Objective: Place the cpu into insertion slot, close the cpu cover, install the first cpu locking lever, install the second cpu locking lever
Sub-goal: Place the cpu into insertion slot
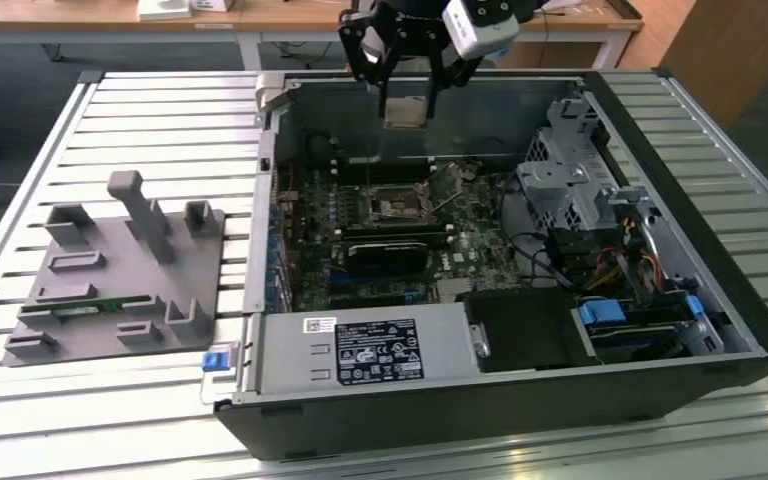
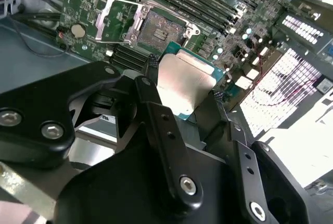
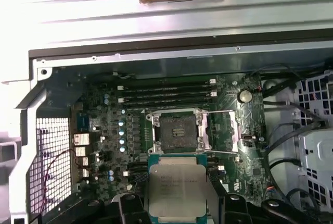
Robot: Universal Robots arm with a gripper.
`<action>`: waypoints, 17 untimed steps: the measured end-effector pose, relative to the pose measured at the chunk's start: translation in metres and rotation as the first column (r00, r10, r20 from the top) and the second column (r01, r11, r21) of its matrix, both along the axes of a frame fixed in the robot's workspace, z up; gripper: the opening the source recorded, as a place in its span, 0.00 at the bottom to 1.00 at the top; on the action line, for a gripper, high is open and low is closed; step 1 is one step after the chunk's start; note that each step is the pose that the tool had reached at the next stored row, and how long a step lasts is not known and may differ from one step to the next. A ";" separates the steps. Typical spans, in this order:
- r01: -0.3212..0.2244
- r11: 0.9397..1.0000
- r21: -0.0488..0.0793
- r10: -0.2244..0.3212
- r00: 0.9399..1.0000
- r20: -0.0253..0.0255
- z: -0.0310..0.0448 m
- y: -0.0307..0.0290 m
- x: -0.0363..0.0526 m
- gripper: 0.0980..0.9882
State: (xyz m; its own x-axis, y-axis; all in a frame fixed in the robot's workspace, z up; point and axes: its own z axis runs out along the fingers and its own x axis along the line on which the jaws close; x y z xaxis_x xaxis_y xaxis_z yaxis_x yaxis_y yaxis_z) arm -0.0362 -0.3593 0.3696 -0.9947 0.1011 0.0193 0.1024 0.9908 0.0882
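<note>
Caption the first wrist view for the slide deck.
Black pincer grips the flat, silvery-beige square cpu, held clear of the empty, silver-rimmed dark square insertion slot on the green circuit board.

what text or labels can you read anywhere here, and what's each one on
The cpu, held in the gripper: printed lines on its face, too blurred to read.
Black label on the grey metal box: print too small to read.
White sticker beside that label: too small to read.
No text can be quoted.

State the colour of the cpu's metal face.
The cpu face is pale silvery-beige, best seen in the first wrist view.
</note>
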 end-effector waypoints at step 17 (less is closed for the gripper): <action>0.247 0.969 0.000 -0.247 0.969 0.000 -0.0020 0.0000 0.0000 0.48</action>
State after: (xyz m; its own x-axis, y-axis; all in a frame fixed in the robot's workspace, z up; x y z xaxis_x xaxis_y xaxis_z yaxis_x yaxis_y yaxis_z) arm -0.0362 -0.3593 0.3676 -0.9390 0.3433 0.0192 0.3436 0.9350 0.0881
